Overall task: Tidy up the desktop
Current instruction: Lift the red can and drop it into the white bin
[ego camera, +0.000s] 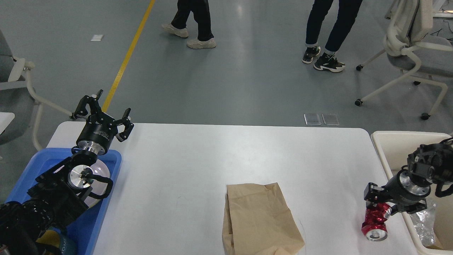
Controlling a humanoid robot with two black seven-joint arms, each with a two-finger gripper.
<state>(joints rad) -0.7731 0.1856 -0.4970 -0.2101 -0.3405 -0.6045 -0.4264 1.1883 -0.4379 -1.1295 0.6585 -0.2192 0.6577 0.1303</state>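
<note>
While gripped: crushed red can (375, 221), right pincer (380, 205).

On the desktop (212, 156), a paper bag (256, 219) lies flat at 6 o'clock from its middle, at the near edge. A crushed can (374, 221) sits at 4 o'clock, near the right edge, with the right gripper (378, 209) on its far end. Just right of the desktop stands a bin (396, 140) holding a plastic wrapper (423, 219). A tray (108, 198) overlaps the desktop's left edge at 8 o'clock; the left gripper (102, 111) hangs over the far-left corner at 10 o'clock. 2 people (329, 32) stand on the floor beyond, at 12 o'clock.
</note>
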